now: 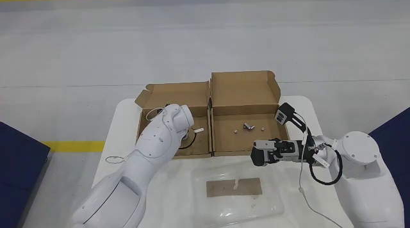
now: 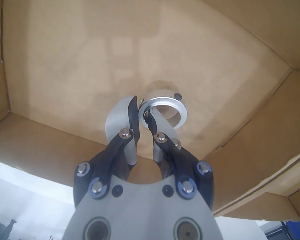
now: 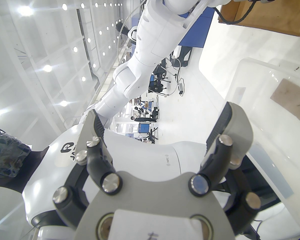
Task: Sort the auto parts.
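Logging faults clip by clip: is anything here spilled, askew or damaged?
Nothing stands out. The left gripper pinches the metal ring by its wall inside the left box; three small parts lie in the right box; the right gripper is open and empty. No spill or damage shows.

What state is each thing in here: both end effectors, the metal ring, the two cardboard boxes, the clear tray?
Left end effector: shut on the silver metal ring.
Silver metal ring: pinched by its wall, one finger through its hole.
Right end effector: open, holding nothing.
Left brown cardboard box: open, flaps up.
Right brown cardboard box: open, small greyish parts inside.
Clear plastic tray: holds a flat brown card.
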### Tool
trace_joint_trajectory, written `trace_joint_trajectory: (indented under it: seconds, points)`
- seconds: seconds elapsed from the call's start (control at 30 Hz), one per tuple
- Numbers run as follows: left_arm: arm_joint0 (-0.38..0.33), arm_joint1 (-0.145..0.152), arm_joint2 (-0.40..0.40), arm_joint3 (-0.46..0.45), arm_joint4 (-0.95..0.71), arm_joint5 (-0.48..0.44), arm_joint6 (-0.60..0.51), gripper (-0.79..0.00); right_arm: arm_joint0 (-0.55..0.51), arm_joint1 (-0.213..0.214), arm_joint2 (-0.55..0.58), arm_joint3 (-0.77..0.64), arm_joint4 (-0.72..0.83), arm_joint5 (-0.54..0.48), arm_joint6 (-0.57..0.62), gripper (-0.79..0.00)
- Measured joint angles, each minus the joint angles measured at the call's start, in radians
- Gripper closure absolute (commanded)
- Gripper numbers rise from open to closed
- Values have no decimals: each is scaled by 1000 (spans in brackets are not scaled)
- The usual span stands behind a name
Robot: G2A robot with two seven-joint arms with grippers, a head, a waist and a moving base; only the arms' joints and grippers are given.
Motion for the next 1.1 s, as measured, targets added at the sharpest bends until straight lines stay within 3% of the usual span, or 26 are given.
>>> trace_joint_trajectory:
  seconds: [0.27, 0.4, 0.47, 0.63, 0.7, 0.77, 0.87, 0.9, 0.97, 1.1]
  points:
    - [-16, -22, 2, 54, -12, -20, 9, -9, 0, 0, 0, 0, 0, 0, 0, -785]
    - [-23, -31, 0, 75, -18, -27, 13, -58, 0, 0, 0, 0, 0, 0, 0, -785]
    - [-27, -35, -2, 84, -21, -30, 15, -139, 0, 0, 0, 0, 0, 0, 0, -785]
    - [-35, -43, -5, 102, -25, -37, 18, -231, 0, 0, 0, 0, 0, 0, 0, -785]
    - [-39, -44, -10, 108, -30, -38, 22, -206, 0, 0, 0, 0, 0, 0, 0, -785]
    - [-40, -46, -15, 112, -36, -38, 30, -237, 0, 0, 0, 0, 0, 0, 0, -785]
    - [-42, -47, -25, 112, -46, -35, 39, -357, 0, 0, 0, 0, 0, 0, 0, -785]
    - [-43, -46, -29, 111, -50, -35, 43, -456, 0, 0, 0, 0, 0, 0, 0, -785]
    - [-46, -44, -39, 108, -56, -35, 50, -785, 0, 0, 0, 0, 0, 0, 0, -785]
    - [-49, -35, -55, 93, -60, -38, 56, -785, 0, 0, 0, 0, 0, 0, 0, -785]
